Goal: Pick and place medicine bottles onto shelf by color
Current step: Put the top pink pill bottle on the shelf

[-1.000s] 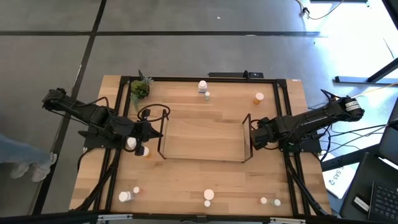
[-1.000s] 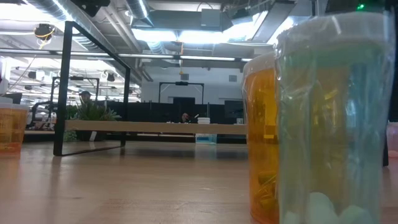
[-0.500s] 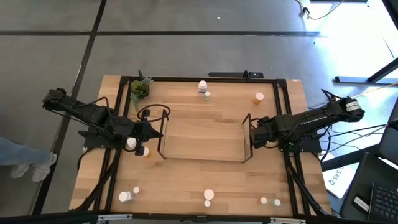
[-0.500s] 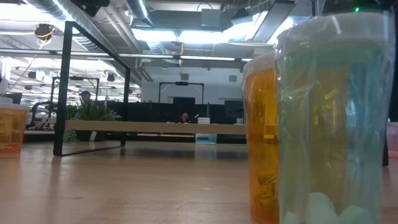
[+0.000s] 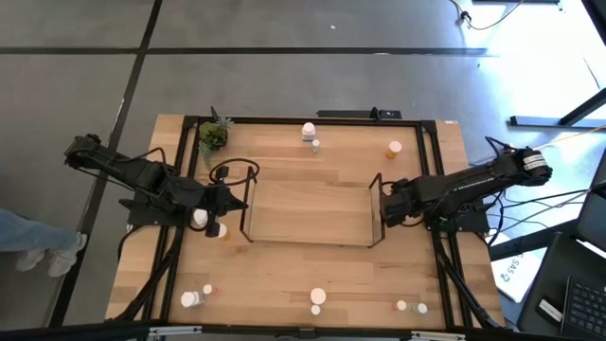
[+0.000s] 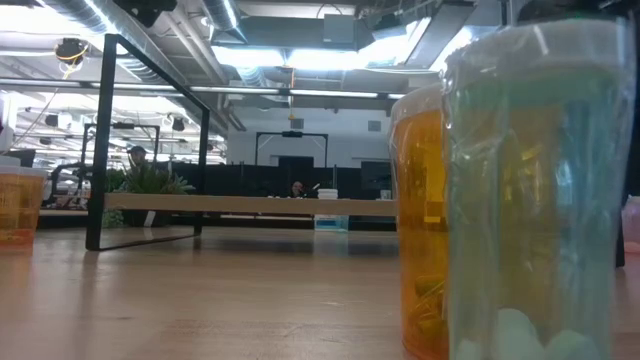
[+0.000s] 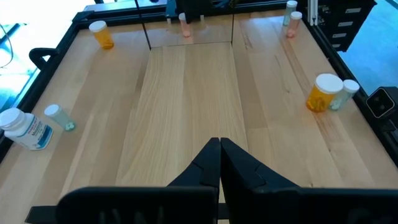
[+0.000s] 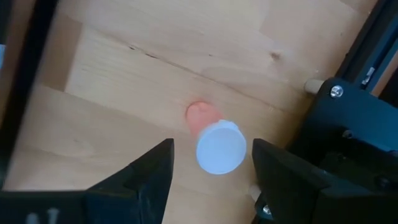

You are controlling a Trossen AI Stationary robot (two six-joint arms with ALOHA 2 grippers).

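The shelf (image 5: 308,210) stands mid-table, a light wood surface between black wire end frames. At its right end my right gripper (image 5: 386,206) points down, open. In the right wrist view its fingers stand on either side of a small pink bottle (image 8: 216,144) with a white cap. The bottle stands upright on the table, and I see no touch. My left gripper (image 5: 230,199) waits shut at the shelf's left end, holding nothing. Other bottles stand on the table around the shelf: a white one (image 5: 309,130), an orange one (image 5: 394,148), and an orange and teal pair (image 7: 329,93).
A potted plant (image 5: 212,135) stands at the far left corner. A black frame (image 5: 312,120) edges the table. Two bottles (image 5: 206,223) stand just near of my left gripper. More small bottles line the near edge (image 5: 318,297), (image 5: 192,298), (image 5: 410,306). The shelf's wire end frame (image 8: 25,68) rises beside my right gripper.
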